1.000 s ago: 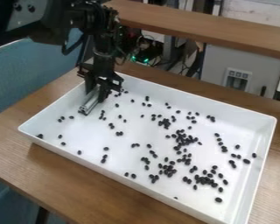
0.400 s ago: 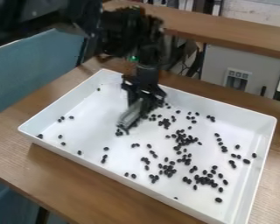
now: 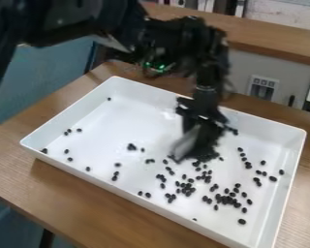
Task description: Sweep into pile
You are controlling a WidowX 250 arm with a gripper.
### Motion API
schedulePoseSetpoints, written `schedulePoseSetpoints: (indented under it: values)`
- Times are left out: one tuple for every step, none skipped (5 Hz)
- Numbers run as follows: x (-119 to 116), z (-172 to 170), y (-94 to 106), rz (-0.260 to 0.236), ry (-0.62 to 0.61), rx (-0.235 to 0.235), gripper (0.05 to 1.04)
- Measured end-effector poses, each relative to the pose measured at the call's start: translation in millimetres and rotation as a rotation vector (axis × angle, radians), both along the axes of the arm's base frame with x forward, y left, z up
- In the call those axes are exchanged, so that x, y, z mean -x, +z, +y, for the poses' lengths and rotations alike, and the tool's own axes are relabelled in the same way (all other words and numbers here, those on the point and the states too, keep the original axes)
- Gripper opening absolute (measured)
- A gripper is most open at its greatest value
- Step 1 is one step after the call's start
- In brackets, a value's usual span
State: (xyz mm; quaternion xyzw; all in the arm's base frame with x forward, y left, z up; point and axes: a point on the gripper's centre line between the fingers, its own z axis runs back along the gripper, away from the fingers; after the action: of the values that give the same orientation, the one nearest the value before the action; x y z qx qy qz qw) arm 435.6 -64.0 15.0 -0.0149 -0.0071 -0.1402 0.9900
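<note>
The black gripper hangs over the middle-right part of the white tray, shut on a grey metal bar that slants down and left to the tray floor. Dark beans crowd against the bar's right side and under the gripper. More beans lie in loose clusters toward the front and right of the tray. A few scattered beans are at the left, and a small clump sits left of the bar.
The tray stands on a brown wooden table, its raised walls around the beans. Behind it runs a wooden shelf above a grey cabinet. A blue chair is at the left.
The gripper and bar have swept from the tray's upper left corner rightward to its middle-right. Beans along that path have shifted right and gathered by the bar; a small clump stays behind.
</note>
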Motion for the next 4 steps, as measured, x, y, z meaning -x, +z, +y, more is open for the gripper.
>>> schedulePoseSetpoints:
  values:
    - [20, -44, 3.4, 0.03, -0.073, 0.032, 0.392]
    - [28, -58, 4.5, 0.058, -0.087, 0.062, 0.392]
    - [27, -39, 25.8, 0.001, 0.008, 0.045, 0.392]
    - [15, 2, 52.1, -0.074, 0.168, 0.021, 0.392]
